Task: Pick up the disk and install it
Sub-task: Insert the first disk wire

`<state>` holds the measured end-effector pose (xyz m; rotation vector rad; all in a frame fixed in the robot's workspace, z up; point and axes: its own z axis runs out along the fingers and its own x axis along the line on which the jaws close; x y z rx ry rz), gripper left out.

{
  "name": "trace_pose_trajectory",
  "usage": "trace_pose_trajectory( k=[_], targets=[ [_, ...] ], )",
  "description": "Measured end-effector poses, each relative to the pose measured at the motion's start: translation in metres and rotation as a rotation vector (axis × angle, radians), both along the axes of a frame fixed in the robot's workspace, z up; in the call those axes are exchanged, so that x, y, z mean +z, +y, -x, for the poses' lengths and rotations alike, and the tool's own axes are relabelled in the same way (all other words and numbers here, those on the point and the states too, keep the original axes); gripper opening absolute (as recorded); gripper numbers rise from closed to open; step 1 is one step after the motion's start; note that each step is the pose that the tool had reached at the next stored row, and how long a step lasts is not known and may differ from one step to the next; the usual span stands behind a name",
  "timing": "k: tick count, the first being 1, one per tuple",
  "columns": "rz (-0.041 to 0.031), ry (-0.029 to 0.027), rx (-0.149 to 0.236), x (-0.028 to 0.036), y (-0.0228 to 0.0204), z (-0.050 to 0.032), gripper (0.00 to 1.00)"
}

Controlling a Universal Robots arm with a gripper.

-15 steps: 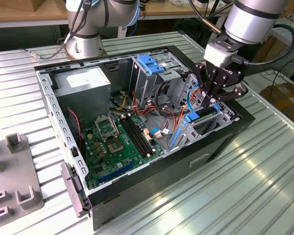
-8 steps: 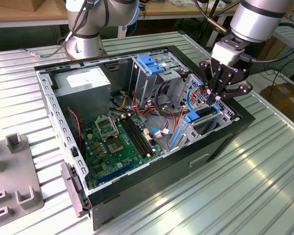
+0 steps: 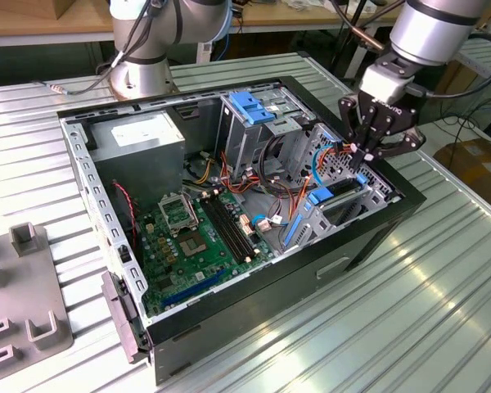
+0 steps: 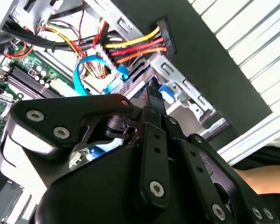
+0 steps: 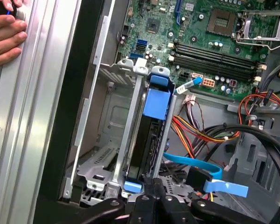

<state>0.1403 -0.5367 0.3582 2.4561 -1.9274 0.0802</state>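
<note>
Tool: the tool (image 3: 358,155) hangs right over the drive cage (image 5: 130,135), with its tip down at the cage's open end. It is shut, but I cannot tell whether it has hold of anything.
Disk: the disk (image 5: 145,149) stands on edge inside the drive cage, a dark slab between the cage's metal uprights, just under the blue latch (image 5: 157,100). I cannot tell how deep it is seated.
Cables: a blue flat cable (image 5: 196,164) and red and yellow leads (image 4: 135,44) lie just beside the cage.
Hand: a person's hand (image 5: 7,32) rests on the worktop (image 5: 37,116), outside the case (image 3: 270,307) and well apart from the cage.
Risk: as I judge it, a disk pressed in skew would jam on its rails. The loose cables beside the cage could get pinched or snagged by the tool, and the tool's linkage could knock the cage's metal edge.
Writing: there is a white label on the grey power-supply box (image 3: 139,139), at the far end of the case from the cage, and white lettering on the tool's body. The lettering reads ROBOTIQ; I cannot make out the label.
</note>
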Motion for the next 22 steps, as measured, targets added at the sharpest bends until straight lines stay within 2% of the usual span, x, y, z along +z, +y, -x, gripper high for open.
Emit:
trace_pose_trajectory(
  k=[2, 7, 12, 15, 16, 22],
  targets=[
    [0.0002, 0.0001, 0.014, 0.0, 0.0007, -0.002, 0.11],
    [0.0, 0.0007, 0.08, 0.0011, 0.0009, -0.003, 0.11],
    [-0.0002, 0.0069, 0.102, 0.0071, 0.0033, -0.0049, 0.11],
    [0.0054, 0.0105, 0.109, 0.0111, 0.0119, -0.0064, 0.11],
    [0.0058, 0.0121, 0.115, 0.0113, 0.0135, -0.0072, 0.11],
    [0.0063, 0.0132, 0.215, 0.0114, 0.0136, -0.0092, 0.11]
  ],
)
